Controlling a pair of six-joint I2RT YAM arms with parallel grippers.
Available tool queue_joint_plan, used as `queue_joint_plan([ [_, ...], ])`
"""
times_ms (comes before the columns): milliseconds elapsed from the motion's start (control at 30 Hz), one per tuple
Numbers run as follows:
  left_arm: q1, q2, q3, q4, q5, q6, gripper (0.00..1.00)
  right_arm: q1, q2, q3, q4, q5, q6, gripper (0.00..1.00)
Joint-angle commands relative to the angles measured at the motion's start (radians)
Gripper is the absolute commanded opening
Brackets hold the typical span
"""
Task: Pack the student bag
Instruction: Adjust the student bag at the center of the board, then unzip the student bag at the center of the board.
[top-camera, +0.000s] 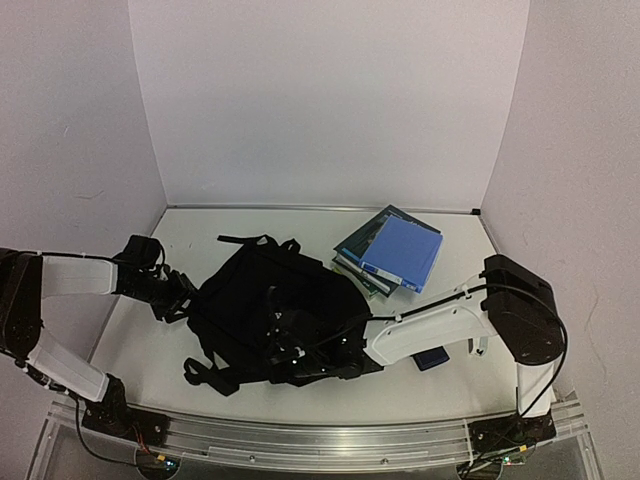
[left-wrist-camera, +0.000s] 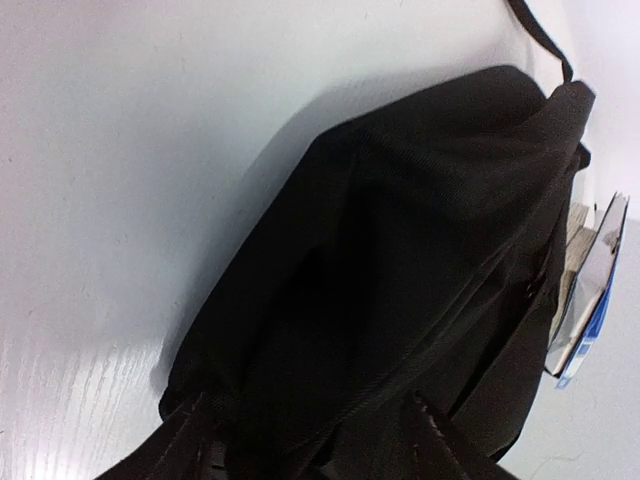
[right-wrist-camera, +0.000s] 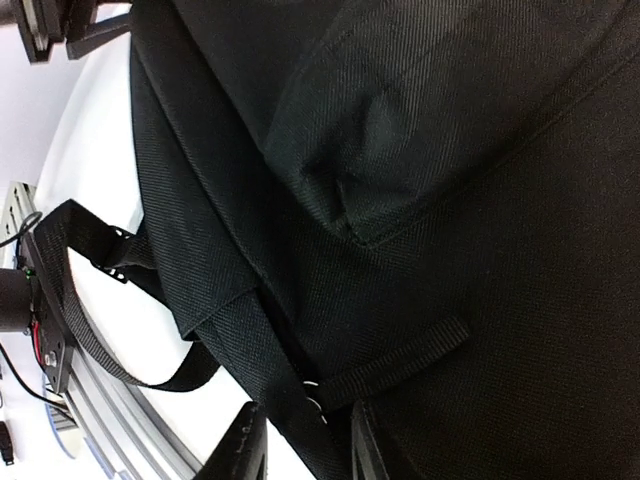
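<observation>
Getting the bag (top-camera: 250, 295) open looks like the step in hand. From above it lies in the middle of the table (top-camera: 450, 395) and looks closed. The books (top-camera: 372, 268) and a blue folder (top-camera: 405, 252) are stacked just beyond its far right corner, and a small dark wallet (top-camera: 432, 358) sits under the right arm (top-camera: 420, 335); none of it is packed yet. The left gripper (top-camera: 178, 297) is at the bag's left edge, and the right arm reaches across onto its near side. To do this well, I judge, one hand should pin the bag while the other draws the zipper. It should take the pull itself, not loose cloth (soft fabric only bunches and slides), with the straps kept clear.

From the left wrist, black fabric fills the middle of the view. The two fingers (left-wrist-camera: 195, 450) stand well apart at the bottom edge with the bag's end bulging between them. They straddle it, and I cannot tell that they pinch anything.

From the right wrist, the right gripper (right-wrist-camera: 300, 450) has its fingers part open on a raised fold of the bag, just below a small metal ring (right-wrist-camera: 312, 390) and a short webbing loop (right-wrist-camera: 400, 360). That is not yet a clamp on the cloth. A shoulder strap (right-wrist-camera: 90, 290) trails toward the table's near edge.
</observation>
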Motion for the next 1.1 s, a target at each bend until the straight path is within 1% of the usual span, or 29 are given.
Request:
queue_joint_plan([
  [0,-0.002,-0.074,0.060,-0.125,-0.104,0.062,0.80,0.000,-0.127,-0.045,0.029,0.101,0.052,0.36],
  [100,-0.011,-0.144,0.037,-0.195,-0.093,0.055,0.86,-0.027,-0.161,-0.087,0.038,0.087,0.096,0.40],
  [233,-0.086,-0.269,-0.050,-0.206,-0.039,-0.030,0.88,-0.064,-0.182,-0.138,0.116,0.020,0.129,0.47],
  [333,-0.173,-0.359,-0.097,-0.197,-0.036,-0.108,0.88,-0.093,-0.172,-0.165,0.190,-0.078,0.163,0.47],
  [400,-0.210,-0.395,-0.122,-0.162,0.001,-0.152,0.88,-0.100,-0.154,-0.174,0.238,-0.122,0.186,0.47],
  [500,-0.243,-0.391,-0.162,-0.079,0.068,-0.210,0.85,-0.107,-0.111,-0.182,0.314,-0.199,0.240,0.46],
  [567,-0.278,-0.370,-0.178,-0.043,0.078,-0.233,0.84,-0.111,-0.088,-0.198,0.364,-0.233,0.297,0.45],
  [667,-0.339,-0.306,-0.188,-0.003,0.089,-0.257,0.81,-0.112,-0.063,-0.221,0.411,-0.244,0.374,0.44],
  [767,-0.402,-0.232,-0.196,0.061,0.094,-0.280,0.79,-0.113,-0.047,-0.225,0.417,-0.235,0.429,0.44],
  [867,-0.445,-0.159,-0.187,0.126,0.090,-0.296,0.73,-0.113,-0.039,-0.249,0.417,-0.211,0.483,0.44],
  [933,-0.457,-0.115,-0.174,0.129,0.082,-0.297,0.66,-0.113,-0.038,-0.269,0.415,-0.187,0.515,0.44],
  [1000,-0.466,-0.090,-0.165,0.130,0.077,-0.293,0.59,-0.113,-0.039,-0.291,0.412,-0.167,0.537,0.44],
  [1067,-0.471,-0.072,-0.168,0.136,0.074,-0.293,0.50,-0.112,-0.028,-0.300,0.408,-0.149,0.555,0.44],
])
